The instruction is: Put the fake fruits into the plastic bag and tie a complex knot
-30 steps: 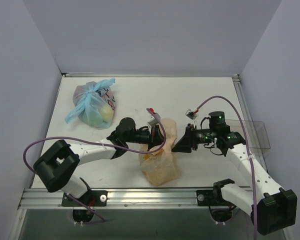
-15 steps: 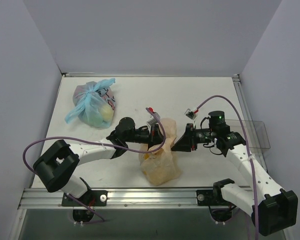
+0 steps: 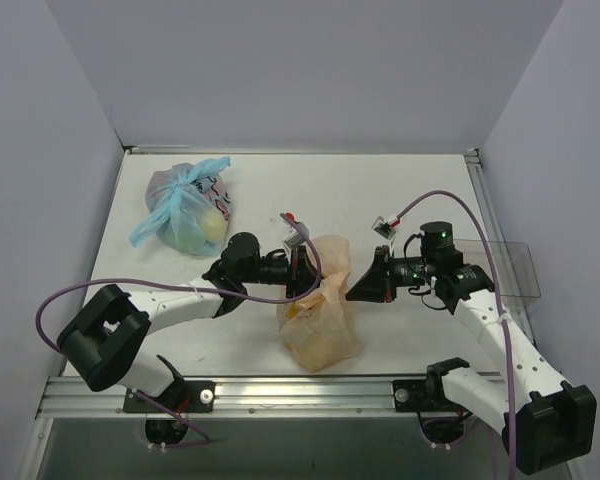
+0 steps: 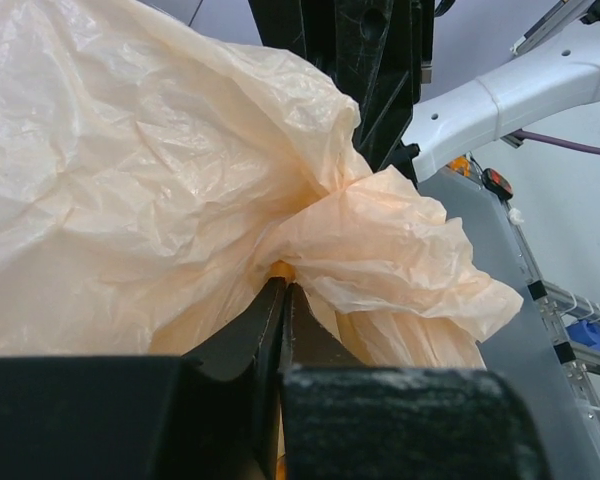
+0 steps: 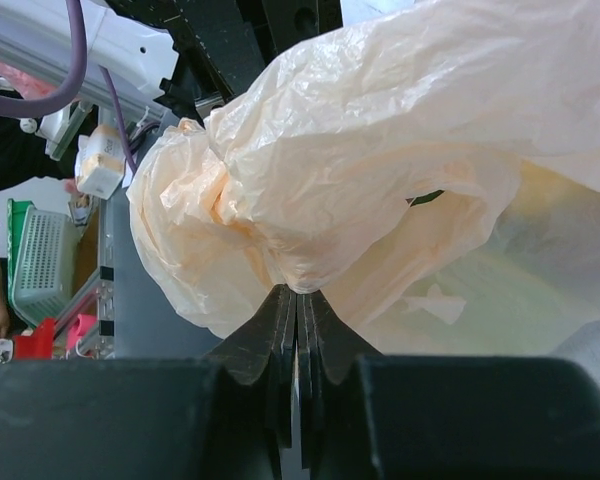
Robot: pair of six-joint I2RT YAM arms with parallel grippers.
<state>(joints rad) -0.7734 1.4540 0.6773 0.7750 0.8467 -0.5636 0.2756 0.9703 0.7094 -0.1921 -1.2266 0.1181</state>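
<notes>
The peach-orange plastic bag point(image 3: 322, 318) stands near the table's front edge, between my two grippers. My left gripper point(image 3: 302, 268) is shut on the bag's bunched upper plastic from the left; in the left wrist view point(image 4: 283, 287) its tips pinch a gathered fold point(image 4: 380, 240). My right gripper point(image 3: 360, 287) is shut on the bag's top from the right, and in the right wrist view point(image 5: 296, 291) its tips pinch thin plastic point(image 5: 380, 150). The fake fruits are mostly hidden inside the bag; only some yellow-orange and a bit of dark green show. I cannot tell whether a knot is tied.
A clear bag with light-blue tied handles point(image 3: 185, 215) holding a yellow-green fruit lies at the back left. A clear plastic tray point(image 3: 508, 268) overhangs the table's right edge behind my right arm. Metal rail point(image 3: 300, 385) runs along the near edge.
My left gripper has moved a little to the left and back with the bag's plastic in it, stretching the bunched top. My right gripper has hardly moved.
</notes>
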